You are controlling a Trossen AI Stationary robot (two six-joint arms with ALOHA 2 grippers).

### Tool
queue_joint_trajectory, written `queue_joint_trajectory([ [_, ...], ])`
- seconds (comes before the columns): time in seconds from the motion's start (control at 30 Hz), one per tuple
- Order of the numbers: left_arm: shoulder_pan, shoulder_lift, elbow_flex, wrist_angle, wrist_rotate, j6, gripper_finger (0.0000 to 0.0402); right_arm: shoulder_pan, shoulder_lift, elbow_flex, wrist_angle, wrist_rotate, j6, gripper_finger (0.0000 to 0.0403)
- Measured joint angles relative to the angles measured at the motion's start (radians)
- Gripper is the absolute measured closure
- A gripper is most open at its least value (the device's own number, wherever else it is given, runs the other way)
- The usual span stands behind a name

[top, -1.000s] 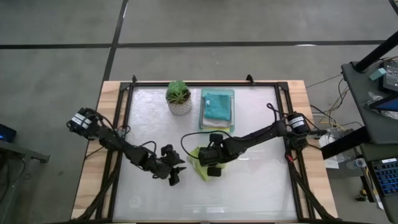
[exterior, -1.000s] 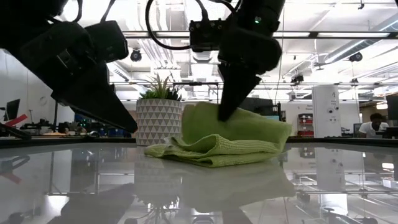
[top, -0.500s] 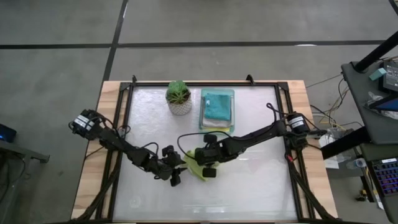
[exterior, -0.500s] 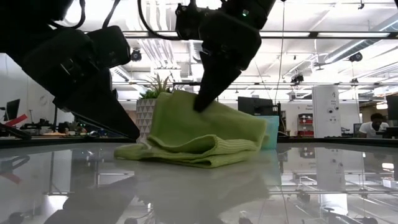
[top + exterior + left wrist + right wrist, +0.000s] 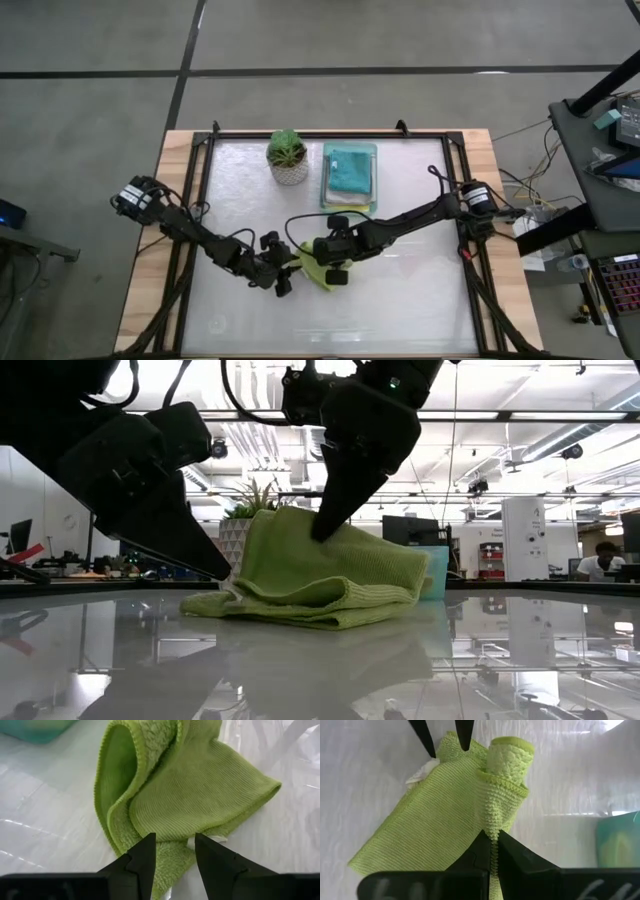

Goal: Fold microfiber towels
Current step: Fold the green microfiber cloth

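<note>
Fingers of the right gripper (image 5: 491, 851) were pinched tight on a raised fold of the lime green towel (image 5: 314, 268), which lay crumpled mid-table. Left gripper (image 5: 173, 851), narrowly parted, straddled the towel's near edge without gripping.

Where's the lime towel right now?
In the high view, the lime towel lies mid-table between both claws, below the plant and tray.

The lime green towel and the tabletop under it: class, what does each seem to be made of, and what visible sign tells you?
Lime green towel: soft knitted microfiber-like cloth, matte; fine ribs and a looped pile show, and it slumps into folds. Tabletop: probably glass or glossy plastic sheet; it mirrors the towel and the ceiling lights.
</note>
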Motion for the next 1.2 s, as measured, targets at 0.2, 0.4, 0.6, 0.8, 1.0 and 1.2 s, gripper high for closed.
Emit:
queue_joint_trajectory([
  [0.2,0.001,0.000,0.000,0.000,0.000,0.000,0.0281,0.000,0.000,-0.006,0.000,0.000,0.000,0.0394],
  [0.4,0.001,0.000,0.000,0.000,0.000,-0.001,0.0281,0.000,0.001,-0.023,0.001,0.000,0.005,0.0394],
  [0.6,0.001,0.000,0.000,0.000,0.000,0.000,0.0281,0.000,0.001,-0.029,0.000,-0.001,0.012,0.0394],
  [0.8,0.001,0.000,-0.001,-0.002,0.012,0.014,0.0281,0.000,0.001,-0.029,0.000,-0.004,0.012,0.0394],
  [1.0,0.001,-0.002,-0.001,-0.017,0.098,0.056,0.0281,0.000,0.001,-0.029,-0.022,-0.004,0.011,0.0394],
  [1.2,0.001,-0.003,-0.002,-0.082,0.106,0.059,0.0281,-0.015,0.001,-0.004,-0.094,0.000,0.064,0.0394],
])
